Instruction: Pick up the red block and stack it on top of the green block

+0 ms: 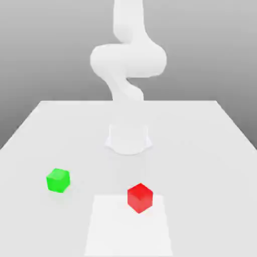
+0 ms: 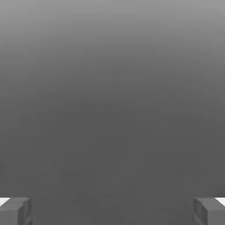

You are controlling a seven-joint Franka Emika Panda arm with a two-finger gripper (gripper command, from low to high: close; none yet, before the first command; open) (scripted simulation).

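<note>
The red block (image 1: 139,198) is a small bright red cube resting on the white table (image 1: 201,150), near its front edge and a little towards the exterior view's right. The green block (image 1: 58,180), a cube of the same size, sits on the table apart from it, towards the exterior view's left. In the hand view my gripper (image 2: 112,212) is open, its two grey fingertips (image 2: 16,212) standing wide apart with nothing between them and plain grey background beyond.
The white arm (image 1: 128,60) rises from its round base (image 1: 128,139) at the middle of the table, behind both blocks, and bends upward. A paler square patch (image 1: 120,231) marks the table's front, under the red block.
</note>
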